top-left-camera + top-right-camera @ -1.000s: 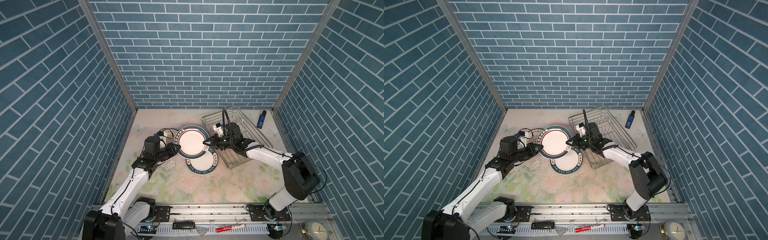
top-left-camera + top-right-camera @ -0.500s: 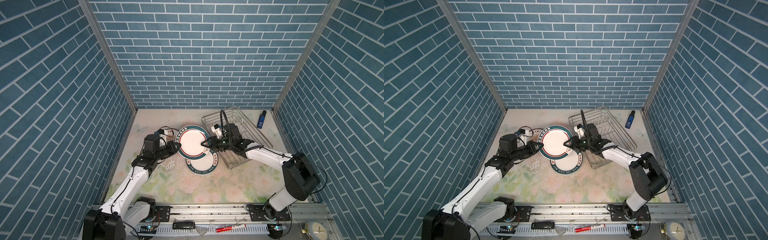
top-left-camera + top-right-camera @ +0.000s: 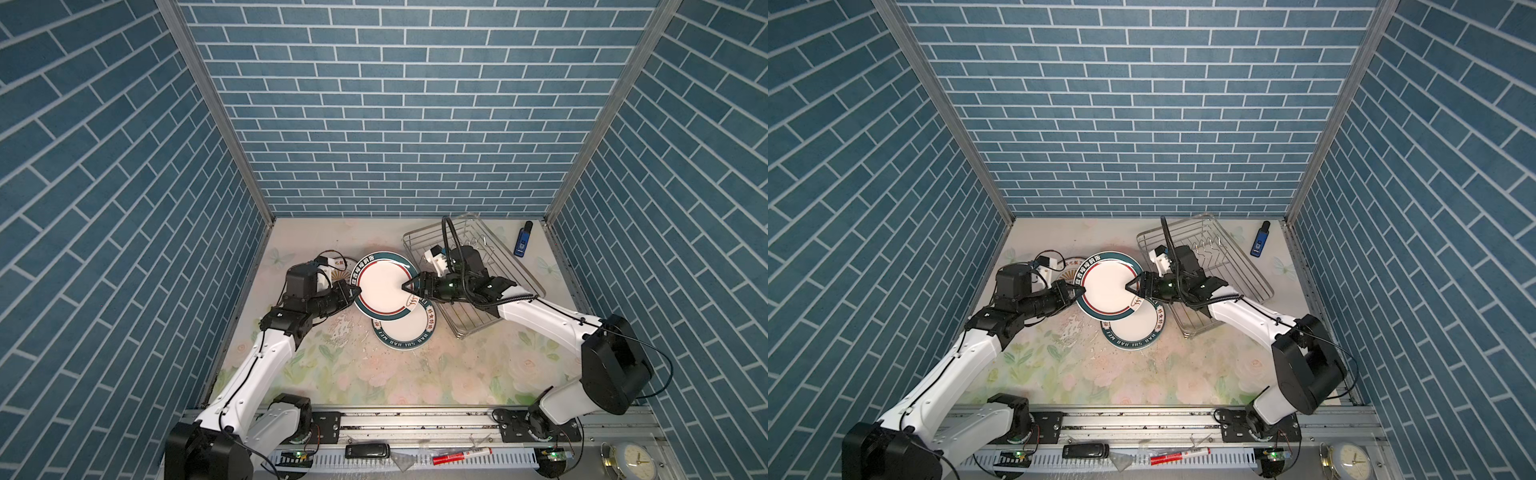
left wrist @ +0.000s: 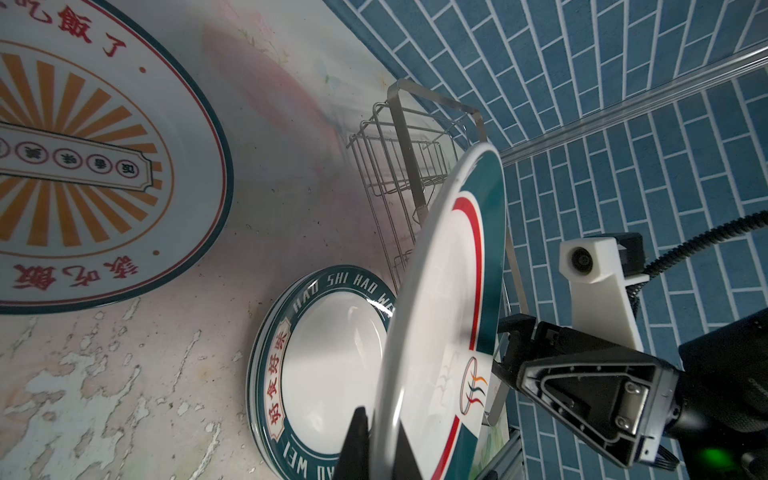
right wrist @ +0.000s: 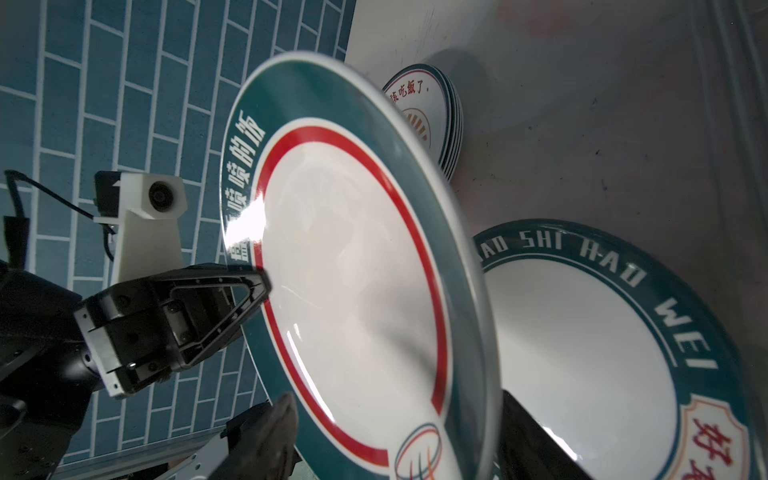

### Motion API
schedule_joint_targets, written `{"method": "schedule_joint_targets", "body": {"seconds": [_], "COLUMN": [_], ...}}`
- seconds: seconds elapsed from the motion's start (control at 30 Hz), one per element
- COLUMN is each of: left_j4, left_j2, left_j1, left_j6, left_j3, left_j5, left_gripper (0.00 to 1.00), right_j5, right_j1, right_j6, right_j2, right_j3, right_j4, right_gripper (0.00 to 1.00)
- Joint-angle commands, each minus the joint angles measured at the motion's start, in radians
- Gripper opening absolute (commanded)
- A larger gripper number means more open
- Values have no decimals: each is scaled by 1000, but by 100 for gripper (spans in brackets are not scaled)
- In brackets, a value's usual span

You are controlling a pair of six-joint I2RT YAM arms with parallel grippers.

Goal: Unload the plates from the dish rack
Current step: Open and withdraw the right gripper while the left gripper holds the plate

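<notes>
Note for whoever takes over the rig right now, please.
Left tool: shut on the rim of the round white plate with teal band and red ring, held above the table.
Right tool: open, straddling that plate's opposite rim.
Silver wire dish rack: no plates visible in it.
Done: white teal-banded HAO SHI HAO WEI plate and orange-sunburst plate stack lie on the table.
Left: set the held plate down.

At least three plates (image 3: 384,289), one rack (image 3: 507,249)

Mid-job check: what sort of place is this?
Likely a staged test booth, not a kitchen: brick-print walls on three sides, arms bolted to a metal rail, a dish rack on a floral tabletop.
</notes>
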Motion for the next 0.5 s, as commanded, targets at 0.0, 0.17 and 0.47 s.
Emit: {"method": "schedule_joint_targets", "body": {"seconds": [0.0, 0.17, 0.47], "left_j4": [-41, -94, -330], "left_j2": [-36, -60, -69], "left_j1": [10, 14, 16], "left_j6": [29, 35, 116], "left_j3": [44, 62, 149], "left_j5": [15, 7, -68], "left_gripper": [0, 0, 0], "right_j5": [87, 235, 601], "right_j1": [3, 3, 3], "right_j6": [-86, -160, -272], "right_j2": [-37, -70, -279], "right_j3": [48, 73, 67], "right_j4": [-90, -232, -473], "right_gripper": [75, 95, 99]}}
